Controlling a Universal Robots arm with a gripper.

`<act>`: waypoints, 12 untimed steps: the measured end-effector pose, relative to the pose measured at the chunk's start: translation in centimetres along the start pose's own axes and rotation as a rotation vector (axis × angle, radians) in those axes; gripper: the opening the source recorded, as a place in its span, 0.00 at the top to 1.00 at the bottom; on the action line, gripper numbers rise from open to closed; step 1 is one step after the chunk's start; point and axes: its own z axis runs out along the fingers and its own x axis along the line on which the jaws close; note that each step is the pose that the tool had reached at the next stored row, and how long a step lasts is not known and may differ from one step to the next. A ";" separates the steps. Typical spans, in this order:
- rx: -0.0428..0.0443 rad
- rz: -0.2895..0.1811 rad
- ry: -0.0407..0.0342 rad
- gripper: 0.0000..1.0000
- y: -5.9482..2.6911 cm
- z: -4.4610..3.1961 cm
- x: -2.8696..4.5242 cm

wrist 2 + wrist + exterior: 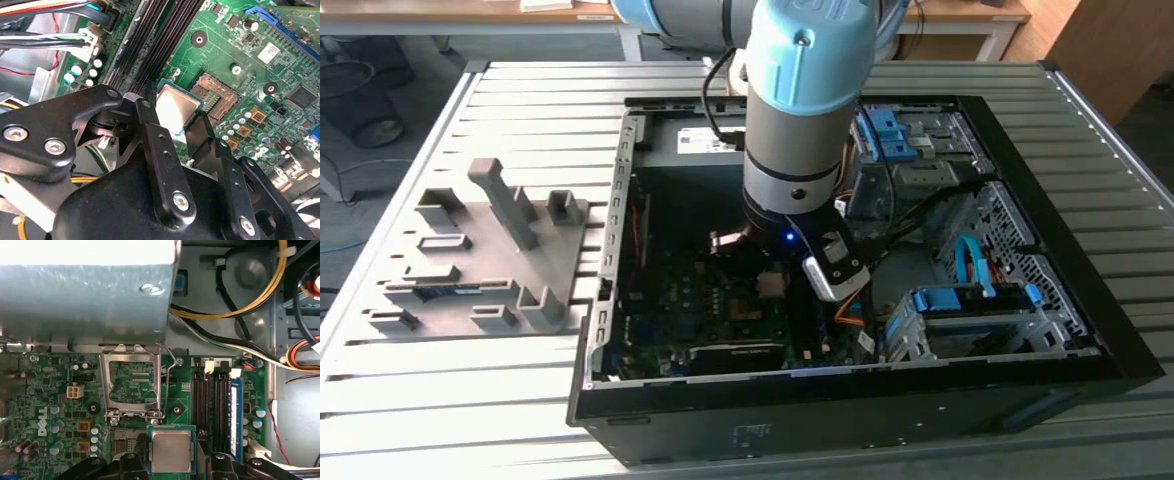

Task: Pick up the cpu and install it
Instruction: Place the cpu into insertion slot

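My gripper [774, 288] is down inside the open computer case [1067, 250], shut on the cpu [771, 283]. In both wrist views the cpu [171, 450] [176, 106] is a small square chip with a silvery metal top and a green rim, clamped between two black fingers [149, 120]. It hangs just above the green motherboard [45, 390], beside and partly over the dark socket recess [217, 92] [124, 441]. The socket's metal frame [132, 382] stands flipped open behind the recess.
A grey power-supply box [85, 295] sits close behind the socket frame. Black memory slots [212, 405] and bundled cables [240, 305] lie beside the cpu. Blue-tabbed drive bays [967, 305] occupy the exterior view's right of the case. A grey fixture [487, 260] stands on the slatted table.
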 end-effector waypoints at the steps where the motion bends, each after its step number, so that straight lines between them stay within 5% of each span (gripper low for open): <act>1: 0.0002 0.000 0.0000 0.53 -0.01 0.19 0.06; 12: 0.0029 0.000 -0.0011 0.53 -0.06 0.76 2.56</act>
